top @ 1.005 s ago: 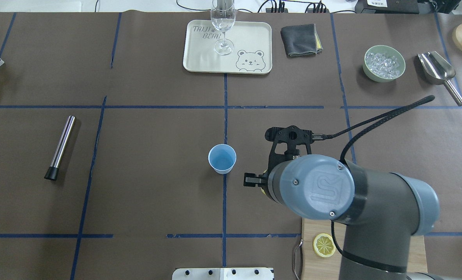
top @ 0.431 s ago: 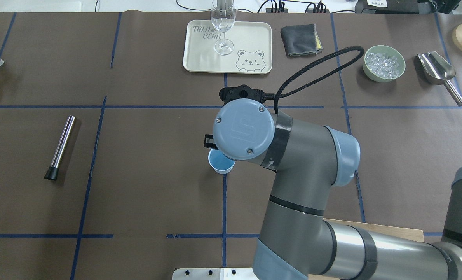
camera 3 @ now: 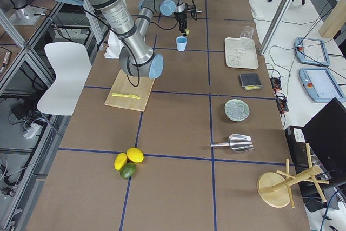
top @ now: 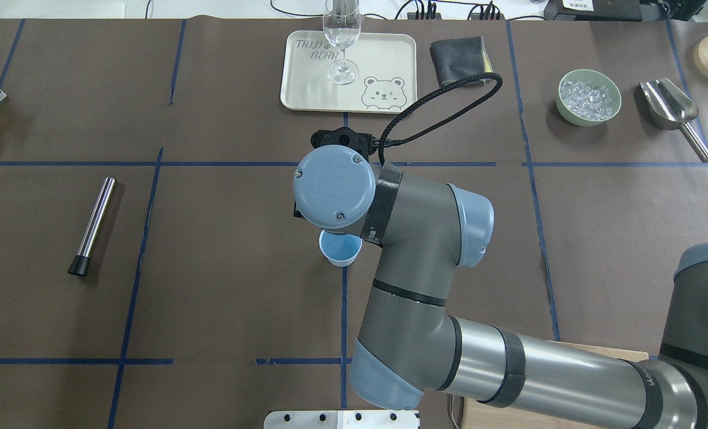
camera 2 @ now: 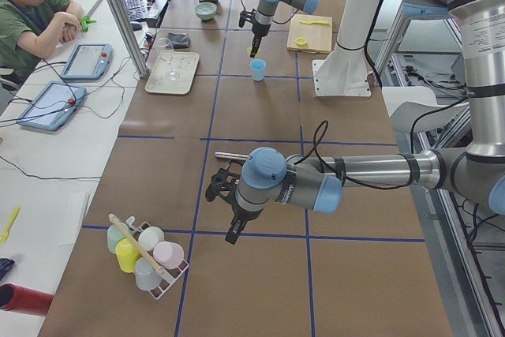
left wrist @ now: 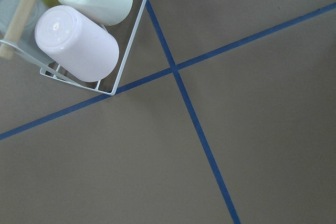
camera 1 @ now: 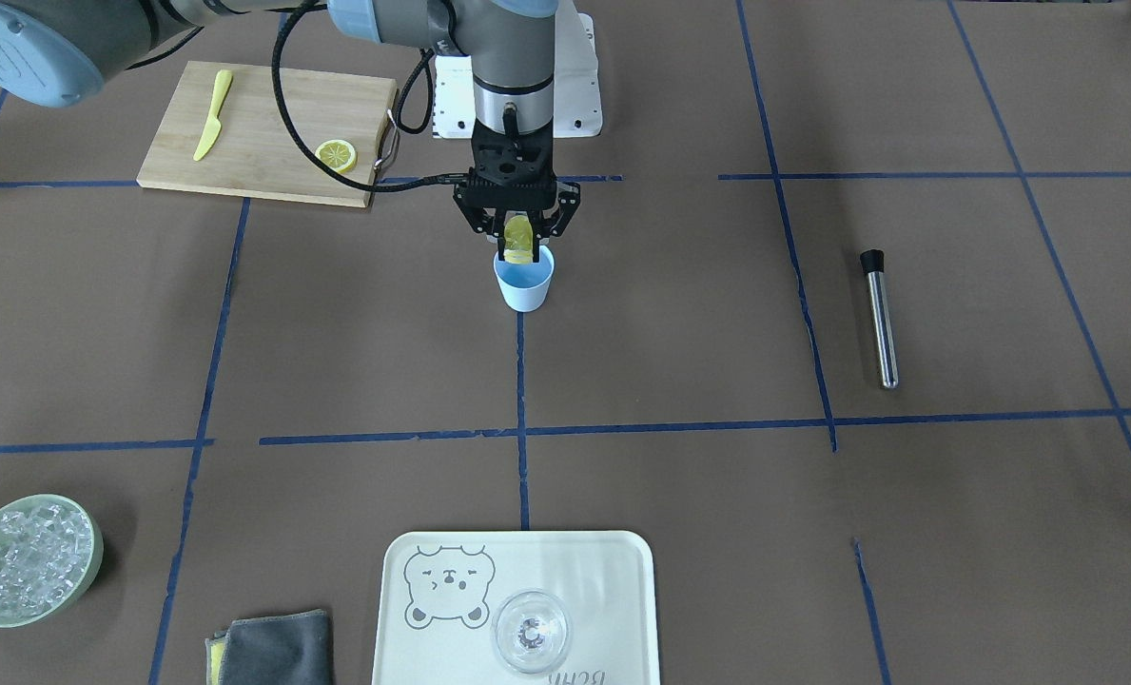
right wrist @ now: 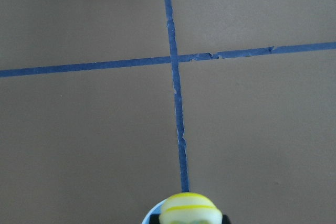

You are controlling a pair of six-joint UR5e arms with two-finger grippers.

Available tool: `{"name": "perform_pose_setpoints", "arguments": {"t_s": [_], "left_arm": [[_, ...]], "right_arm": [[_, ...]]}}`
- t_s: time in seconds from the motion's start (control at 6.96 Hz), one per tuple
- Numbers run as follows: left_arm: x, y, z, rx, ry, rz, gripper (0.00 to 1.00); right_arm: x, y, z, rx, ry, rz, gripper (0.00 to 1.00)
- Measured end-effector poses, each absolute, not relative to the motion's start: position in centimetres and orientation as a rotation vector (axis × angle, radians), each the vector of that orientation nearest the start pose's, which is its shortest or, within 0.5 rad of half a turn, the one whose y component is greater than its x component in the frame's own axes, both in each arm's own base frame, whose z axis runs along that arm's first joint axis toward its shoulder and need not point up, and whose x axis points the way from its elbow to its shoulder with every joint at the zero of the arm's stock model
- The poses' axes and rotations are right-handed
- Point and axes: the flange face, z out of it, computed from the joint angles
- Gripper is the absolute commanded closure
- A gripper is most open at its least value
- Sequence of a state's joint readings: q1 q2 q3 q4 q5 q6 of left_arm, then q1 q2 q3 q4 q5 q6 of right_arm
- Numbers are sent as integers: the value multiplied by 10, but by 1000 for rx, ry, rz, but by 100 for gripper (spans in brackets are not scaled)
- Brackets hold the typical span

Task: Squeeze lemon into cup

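Front view: R gripper pinches lemon on edge, fingers pressed on its rim. The slice hangs right at cup mouth; can't tell if it dips inside. Step in hand, I'd say: drop slice into cup. Next move needs open fingers w/ slice kept centred so it lands in cup. Spare slice and knife lie on board, well apart; nothing blocks.

Overhead: wrist hides gripper and lemon; only part of cup shows.

Left view: L gripper hangs near rack, far from cup; fingers can't tell.

R wrist cam: lemon sits between black pads.
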State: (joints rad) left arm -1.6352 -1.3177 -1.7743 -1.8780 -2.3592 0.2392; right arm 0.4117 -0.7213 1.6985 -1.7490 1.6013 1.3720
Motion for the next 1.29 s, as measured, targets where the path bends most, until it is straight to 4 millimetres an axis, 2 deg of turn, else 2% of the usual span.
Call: {"name": "perform_pose_setpoints", "arguments": {"t_s": [0.29,0.43,0.86,1.01,1.15,1.29], "left_arm": [[-88,-395,637,359,740,266,0],[-88,-395,637,359,741,265,0],[-88,-395,637,359,742,266,0],[-88,-395,636,360,742,266,0],[-88,-395,636,361,741,267,0],[-88,-395,636,361,741,265,0]], "right_arm": [[-581,-384,122,205,-767,174,5],[-582,-382,122,203,-769,170,0],[-580,-379,120,201,-775,165,0],[-574,-377,118,200,-787,144,0],[-557,-381,121,201,-801,95,0],[-528,-398,131,207,-808,40,0]]}}
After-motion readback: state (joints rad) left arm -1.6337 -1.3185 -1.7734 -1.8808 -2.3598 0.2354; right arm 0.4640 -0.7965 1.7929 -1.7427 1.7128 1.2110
